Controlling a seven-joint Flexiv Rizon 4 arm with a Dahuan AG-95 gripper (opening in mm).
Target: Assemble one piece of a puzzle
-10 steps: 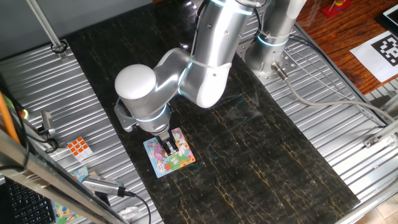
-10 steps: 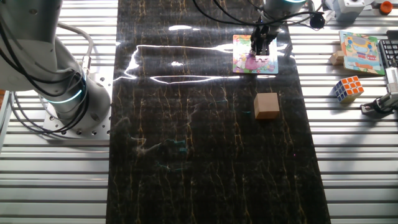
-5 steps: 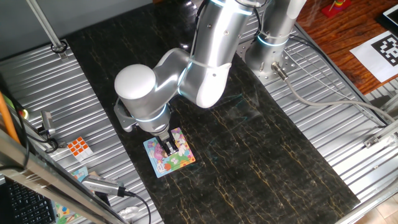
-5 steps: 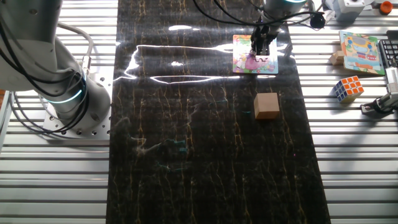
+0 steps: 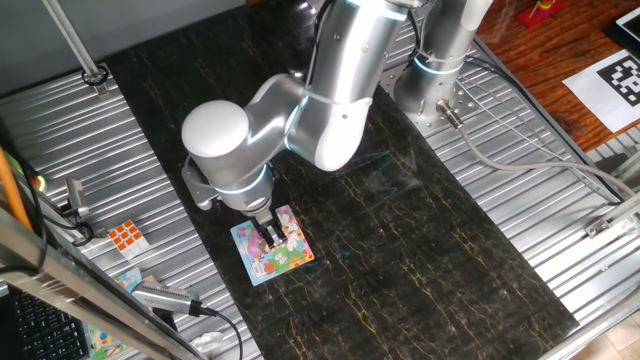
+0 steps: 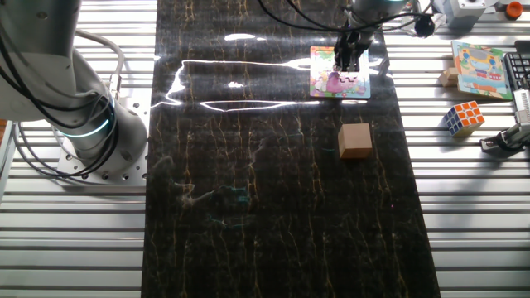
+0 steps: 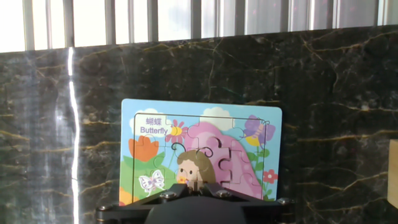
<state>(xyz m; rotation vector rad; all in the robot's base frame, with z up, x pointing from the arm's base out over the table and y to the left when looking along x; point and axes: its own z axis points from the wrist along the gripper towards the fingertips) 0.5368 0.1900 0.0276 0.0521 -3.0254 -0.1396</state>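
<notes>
- Claw right over the puzzle, fingertips down near its middle; whether it is clenched or released, cannot tell.
- Puzzle lies flat on the dark table, picture up, word "Butterfly" on it.
- The piece: pink area looks filled; cannot single it out.
- Tan cube on the table, apart from the puzzle.
- Twisty cube off on the ribbed metal.

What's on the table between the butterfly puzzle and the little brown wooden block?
Nothing. In the other fixed view, only bare dark marbled tabletop lies between the puzzle and the wooden block.
</notes>
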